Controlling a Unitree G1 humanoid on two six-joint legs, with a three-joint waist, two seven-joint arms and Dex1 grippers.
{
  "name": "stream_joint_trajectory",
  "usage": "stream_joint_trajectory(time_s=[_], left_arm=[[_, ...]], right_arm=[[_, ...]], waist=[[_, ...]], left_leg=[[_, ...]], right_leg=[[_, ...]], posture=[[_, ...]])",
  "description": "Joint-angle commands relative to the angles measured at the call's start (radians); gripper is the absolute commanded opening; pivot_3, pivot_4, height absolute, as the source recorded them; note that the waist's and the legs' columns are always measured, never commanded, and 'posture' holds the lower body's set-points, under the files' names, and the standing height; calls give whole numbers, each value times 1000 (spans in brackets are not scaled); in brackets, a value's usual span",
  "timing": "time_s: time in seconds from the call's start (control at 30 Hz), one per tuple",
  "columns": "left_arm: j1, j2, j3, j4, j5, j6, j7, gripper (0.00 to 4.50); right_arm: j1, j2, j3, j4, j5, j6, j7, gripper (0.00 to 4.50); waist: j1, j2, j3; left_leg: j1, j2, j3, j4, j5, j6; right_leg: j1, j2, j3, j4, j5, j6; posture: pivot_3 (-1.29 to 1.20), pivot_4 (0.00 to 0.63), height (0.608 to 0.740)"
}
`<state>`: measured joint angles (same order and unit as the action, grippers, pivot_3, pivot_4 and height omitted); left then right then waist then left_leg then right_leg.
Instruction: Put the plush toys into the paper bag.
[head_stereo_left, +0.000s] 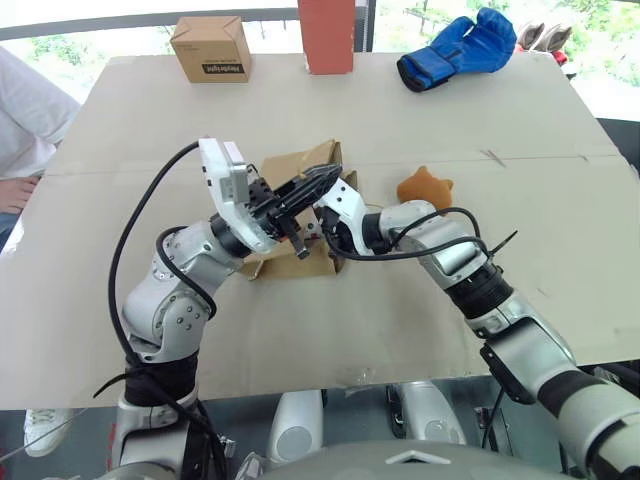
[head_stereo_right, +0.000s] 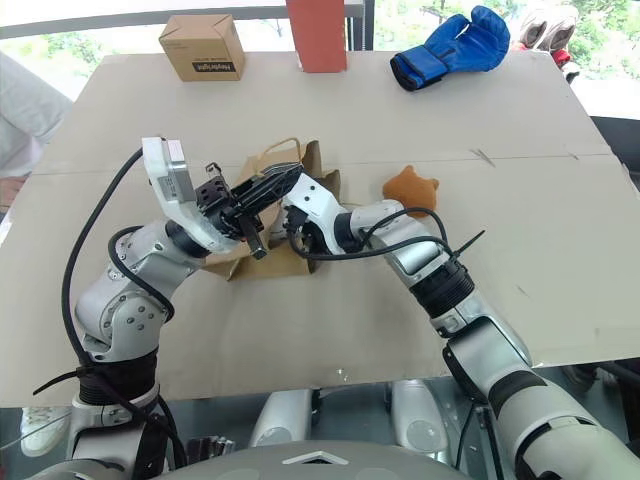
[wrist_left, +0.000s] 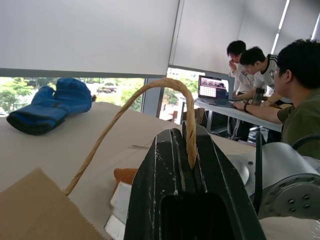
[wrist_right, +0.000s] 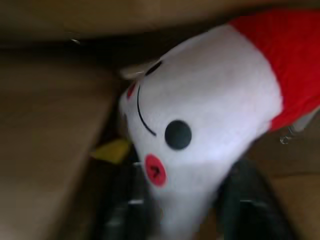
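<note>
Left wrist view showed our left gripper pinching the paper bag handle to keep it open. Our right gripper's spread jaws flanked the white chicken inside; the orange toy waited beside.

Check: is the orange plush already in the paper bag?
No. The orange plush lies on the table, beside the paper bag and outside it.

Head stereo pair downward over table (wrist cameras close-in)
</note>
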<state>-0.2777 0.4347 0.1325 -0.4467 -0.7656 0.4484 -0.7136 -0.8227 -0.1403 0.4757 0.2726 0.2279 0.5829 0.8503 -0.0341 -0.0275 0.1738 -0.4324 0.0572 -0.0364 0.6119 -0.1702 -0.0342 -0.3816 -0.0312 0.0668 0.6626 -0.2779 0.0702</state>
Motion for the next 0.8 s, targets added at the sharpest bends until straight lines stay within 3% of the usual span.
stream_joint_trajectory(time_s=[0.03,0.1,0.47,0.63,0.8], left_arm=[[17,11,37,-40,6,-34,9,0],[40,21,56,-36,15,-46,11,0],[52,2,81,-7,44,-94,53,0],[53,1,82,-14,41,-96,63,0],[40,3,83,-26,34,-93,72,0]], right_arm=[[-2,-20,-33,-61,1,-20,32,3158],[30,-78,-58,-150,16,5,57,3868],[142,-327,-234,-540,133,226,52,3868],[171,-418,-352,-512,122,169,23,3868],[118,-451,-313,-318,6,87,-26,3868]], waist=[[-1,0,0],[0,0,0],[-1,0,0],[1,0,0],[-4,0,0]], left_leg=[[0,0,0,0,0,0],[1,0,-1,0,0,0],[1,0,0,0,0,0],[0,0,0,0,0,0],[1,0,1,0,0,0]], right_leg=[[0,0,0,0,0,0],[0,1,0,1,0,0],[0,0,0,0,0,0],[0,0,0,0,0,0],[0,0,1,-1,0,0]], posture=[[0,150,740],[0,150,740],[0,150,740],[0,150,740],[0,150,740]])
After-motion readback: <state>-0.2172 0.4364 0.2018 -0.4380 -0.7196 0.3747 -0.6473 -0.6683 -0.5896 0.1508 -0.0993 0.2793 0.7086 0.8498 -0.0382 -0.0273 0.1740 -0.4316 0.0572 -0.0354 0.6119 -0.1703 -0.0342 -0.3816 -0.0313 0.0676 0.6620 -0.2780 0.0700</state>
